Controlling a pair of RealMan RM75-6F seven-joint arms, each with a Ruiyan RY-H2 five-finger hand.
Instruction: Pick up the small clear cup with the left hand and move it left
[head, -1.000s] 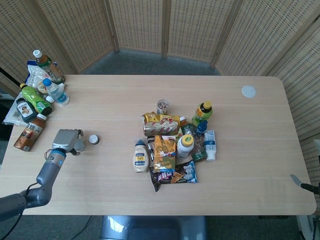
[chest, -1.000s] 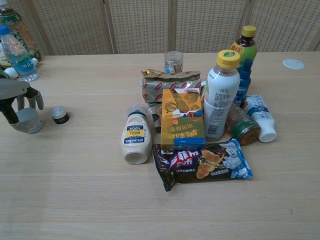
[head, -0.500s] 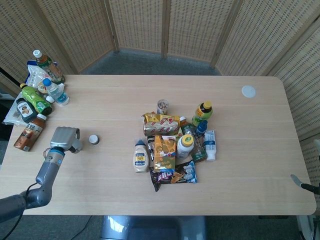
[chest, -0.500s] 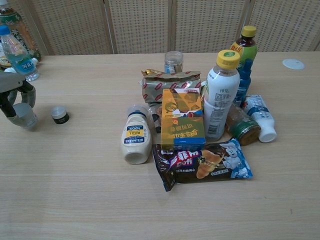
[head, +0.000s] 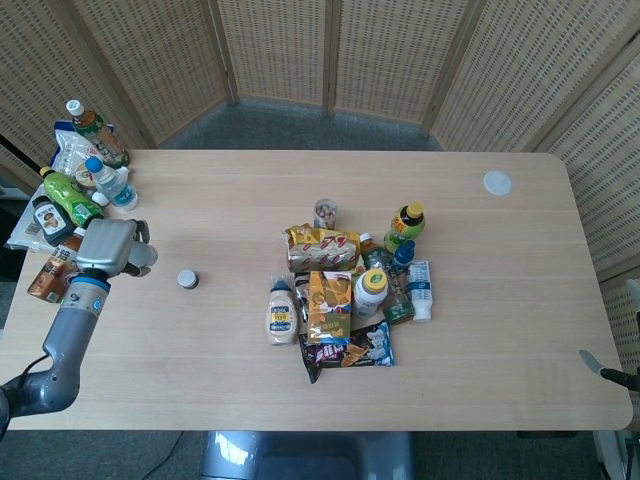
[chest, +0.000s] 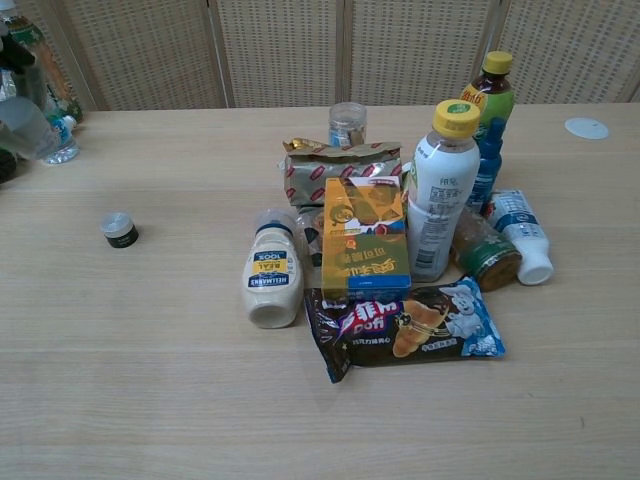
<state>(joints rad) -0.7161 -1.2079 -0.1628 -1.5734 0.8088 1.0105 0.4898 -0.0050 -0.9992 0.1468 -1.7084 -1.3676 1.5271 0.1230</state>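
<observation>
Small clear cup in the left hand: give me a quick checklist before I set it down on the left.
1. Left hand holds the small clear cup: ok.
2. Cup lifted off the table: ok.
3. Clear of the small dark jar: ok.
4. Room among the bottles at the left edge: not ok, crowded beside the hand.
5. Cup upright: cannot tell.
6. Right hand out of the way: ok, at the far right.

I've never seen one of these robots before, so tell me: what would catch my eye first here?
Probably the jumble of snacks and bottles mid-table: a yellow-capped white bottle stands tall behind an orange carton. Next, at the far left, the left hand holds the small clear cup beside a cluster of drink bottles, with a small dark jar alone just right of it.
</observation>
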